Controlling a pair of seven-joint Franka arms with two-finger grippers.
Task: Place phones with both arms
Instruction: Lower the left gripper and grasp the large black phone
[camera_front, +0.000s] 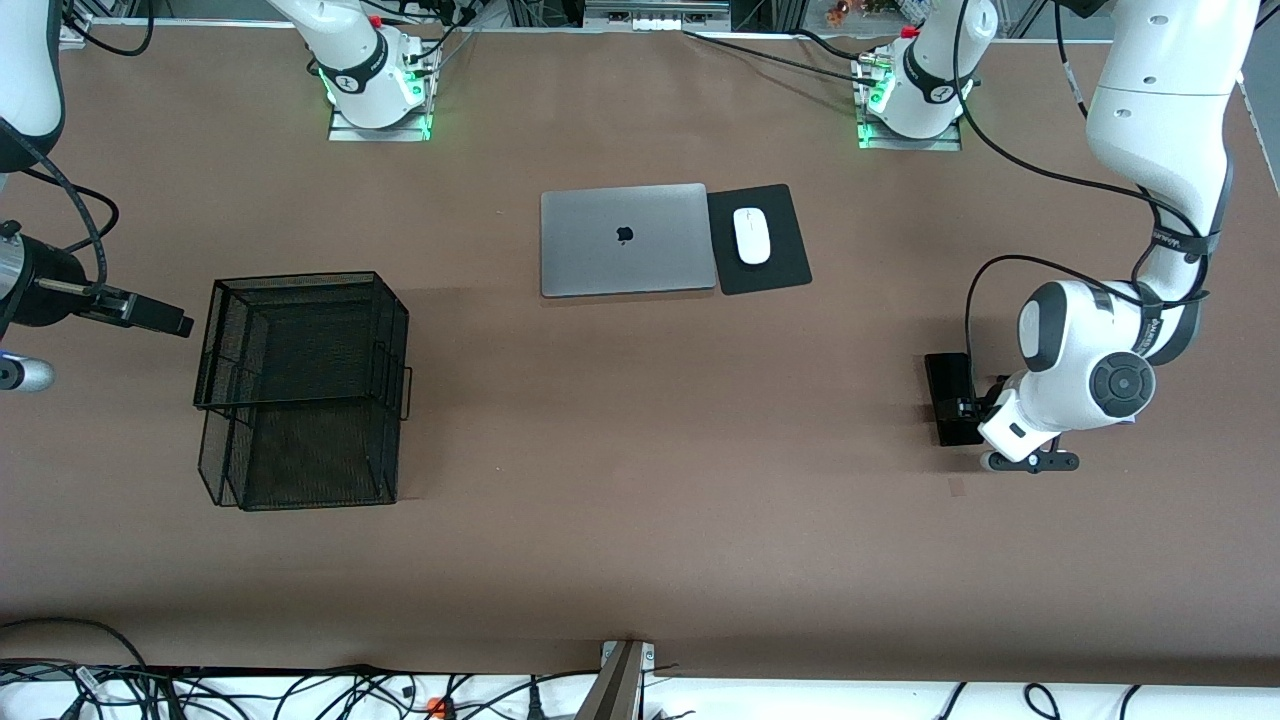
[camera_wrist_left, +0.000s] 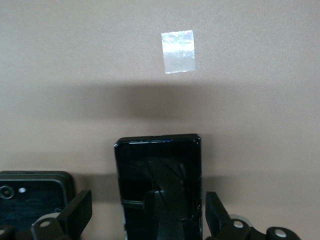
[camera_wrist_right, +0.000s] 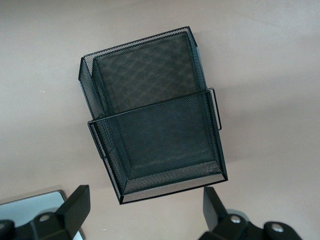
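Observation:
A glossy black phone (camera_wrist_left: 159, 185) lies on the brown table at the left arm's end; it also shows in the front view (camera_front: 948, 392). My left gripper (camera_wrist_left: 148, 202) is low over it, open, one finger on each side and apart from its edges; in the front view the gripper (camera_front: 975, 410) partly covers it. A second black phone (camera_wrist_left: 30, 197) with a camera lens lies beside it. The lilac-white phone is out of view. My right gripper (camera_front: 160, 318) is open and empty, in the air beside a black mesh basket (camera_front: 300, 390), toward the right arm's end.
The two-tier mesh basket (camera_wrist_right: 155, 115) fills the right wrist view. A silver laptop (camera_front: 627, 240), and a white mouse (camera_front: 752, 235) on a black pad (camera_front: 775, 275), lie mid-table near the bases. A small piece of clear tape (camera_wrist_left: 178, 51) is stuck on the table near the phones.

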